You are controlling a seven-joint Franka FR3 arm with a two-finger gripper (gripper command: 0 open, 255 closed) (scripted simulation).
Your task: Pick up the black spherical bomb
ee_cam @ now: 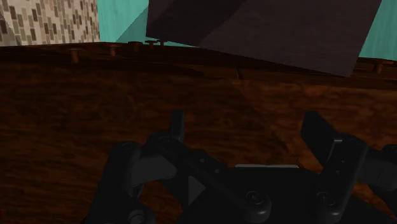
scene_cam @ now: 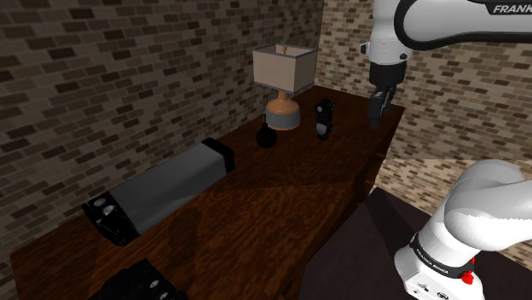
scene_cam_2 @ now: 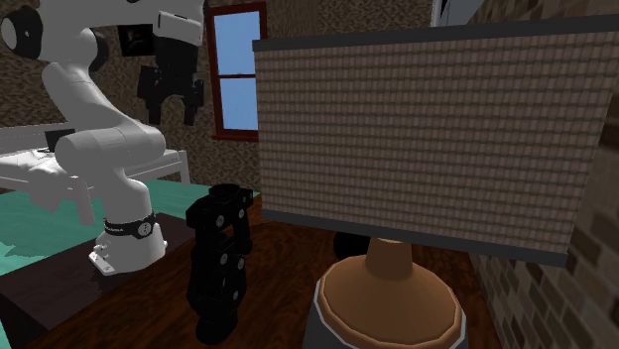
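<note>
Shoulder view: gripper (scene_cam: 376,119) hangs above the table (scene_cam: 281,196) edge. The black round bomb (scene_cam: 267,136) sits on the table well apart from it, past a black blocky object (scene_cam: 324,119), just beside the lamp (scene_cam: 285,85). Second exterior view: gripper (scene_cam_2: 169,107) high behind the blocky object (scene_cam_2: 218,263), fingers spread. Wrist view: fingers (ee_cam: 178,124) apart, nothing between them, wood tabletop (ee_cam: 76,108) beyond.

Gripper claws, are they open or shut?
Open. In the wrist view the gripper has its two black fingers standing apart over the wooden table, with nothing between them.
</note>
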